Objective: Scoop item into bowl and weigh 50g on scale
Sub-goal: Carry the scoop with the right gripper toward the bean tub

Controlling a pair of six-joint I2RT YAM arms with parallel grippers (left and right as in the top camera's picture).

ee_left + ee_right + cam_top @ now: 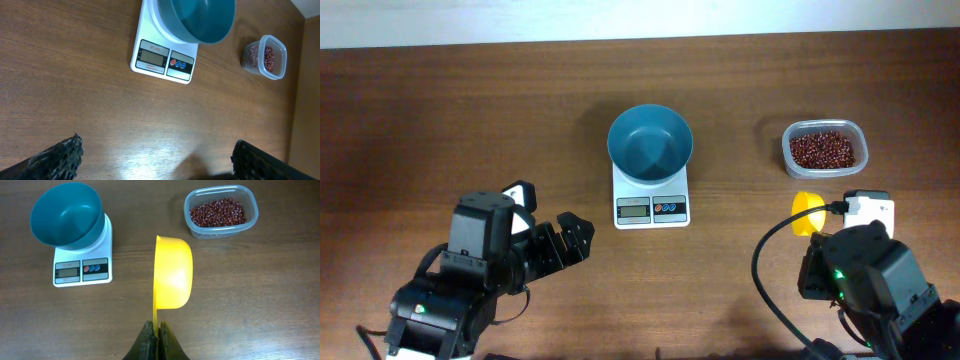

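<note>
The teal-blue bowl (650,143) stands empty on the white scale (651,206) at the table's middle; both show in the left wrist view (197,20) (162,60) and the right wrist view (66,215) (82,270). The dark red-brown beans (822,150) lie in a clear tub (825,128) at the right, also in the right wrist view (218,212). My right gripper (157,327) is shut on the handle of a yellow scoop (172,272), held on its side, empty, above the table in front of the tub. My left gripper (155,155) is open and empty, left of and in front of the scale.
The scoop shows in the overhead view (808,212) just ahead of the right arm. The clear tub appears at the right of the left wrist view (265,56). A black cable (765,260) loops beside the right arm. The wooden table's far edge (640,42) runs along the top.
</note>
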